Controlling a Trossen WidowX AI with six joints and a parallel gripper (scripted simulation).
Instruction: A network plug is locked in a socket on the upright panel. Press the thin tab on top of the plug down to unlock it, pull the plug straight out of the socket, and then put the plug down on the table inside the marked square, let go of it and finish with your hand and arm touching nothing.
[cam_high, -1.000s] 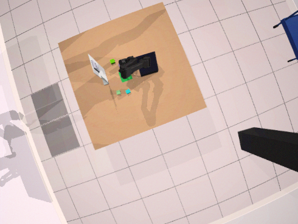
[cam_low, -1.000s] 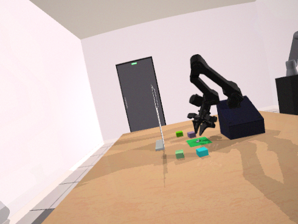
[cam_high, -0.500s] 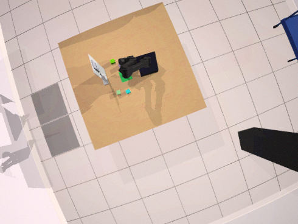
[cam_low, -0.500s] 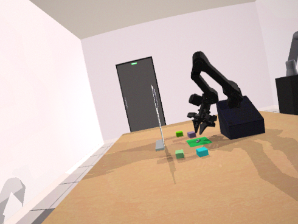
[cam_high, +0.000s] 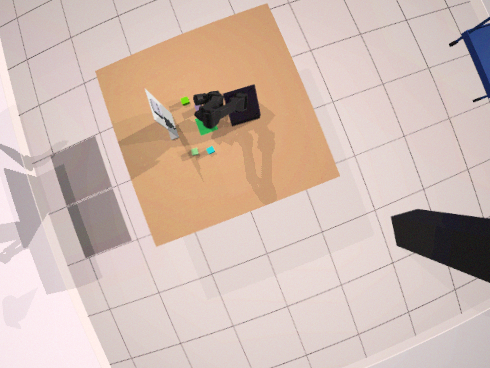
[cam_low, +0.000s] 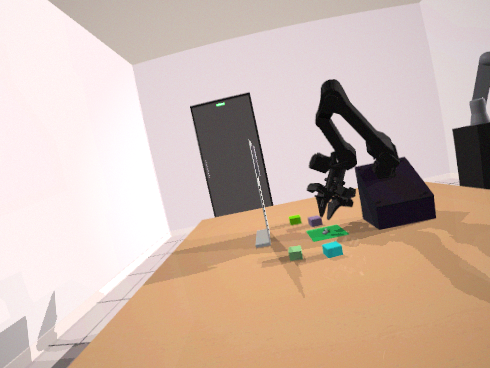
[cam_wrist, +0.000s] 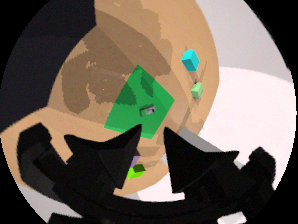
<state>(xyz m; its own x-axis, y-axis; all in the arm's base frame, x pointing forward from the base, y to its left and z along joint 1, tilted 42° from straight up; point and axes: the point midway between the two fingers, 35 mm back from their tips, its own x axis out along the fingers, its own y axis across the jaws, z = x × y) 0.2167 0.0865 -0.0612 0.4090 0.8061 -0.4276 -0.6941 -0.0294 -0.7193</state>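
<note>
Above the green square (cam_low: 327, 233), the gripper (cam_low: 334, 204) hovers, jaws apart and empty; plug (cam_low: 325, 231) lies inside — a careless descent could nudge it out.

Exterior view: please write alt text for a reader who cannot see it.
A small grey plug lies on a green square on a wooden table, with the black arm's end effector open above it, holding nothing. An upright panel and four small coloured blocks stand nearby.
</note>
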